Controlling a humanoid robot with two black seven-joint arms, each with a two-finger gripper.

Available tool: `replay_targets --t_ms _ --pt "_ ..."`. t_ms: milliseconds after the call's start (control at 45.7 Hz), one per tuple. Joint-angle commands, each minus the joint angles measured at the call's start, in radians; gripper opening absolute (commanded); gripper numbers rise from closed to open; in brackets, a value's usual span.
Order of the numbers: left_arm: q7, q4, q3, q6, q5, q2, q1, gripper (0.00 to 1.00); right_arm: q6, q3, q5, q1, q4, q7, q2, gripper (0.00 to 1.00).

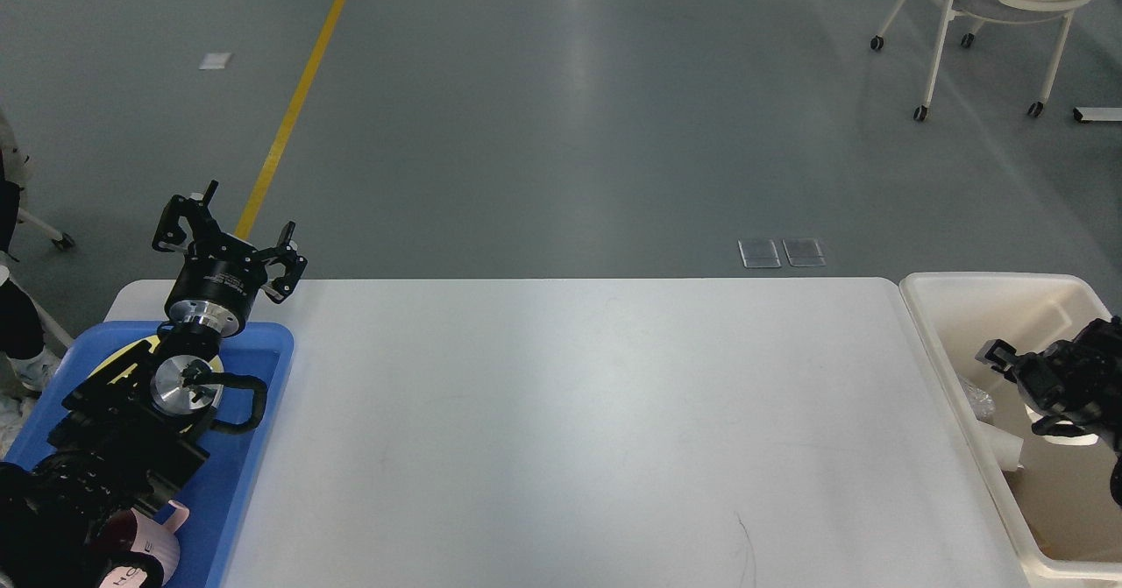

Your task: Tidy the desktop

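Note:
The desktop (570, 430) is a wide matte white tabletop with rounded corners, and its surface is bare. My left gripper (230, 239) is open and empty, held above the far end of the blue tray (263, 395) at the desktop's left edge. My right gripper (1021, 388) is dark, hovers over the cream-white bin (929, 325) at the right edge, and looks open with nothing in it.
The blue tray holds a yellow plate (123, 356) and a pink and dark cup (140, 557), both partly hidden by my left arm. The bin holds a white paper piece (1004, 448) and crumpled clear plastic (973, 395). A wheeled chair (990, 10) stands far back right.

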Motion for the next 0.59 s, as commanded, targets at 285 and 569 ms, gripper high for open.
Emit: replay_targets --t_ms 285,569 --pt "0.001 0.0 0.0 0.0 0.0 0.0 0.0 0.99 -0.001 0.004 -0.009 -0.04 -0.043 0.01 0.006 1.0" --pt "0.001 0.0 0.0 0.0 0.0 0.0 0.0 1.0 -0.023 0.006 -0.011 -0.043 -0.047 0.004 0.008 1.0"
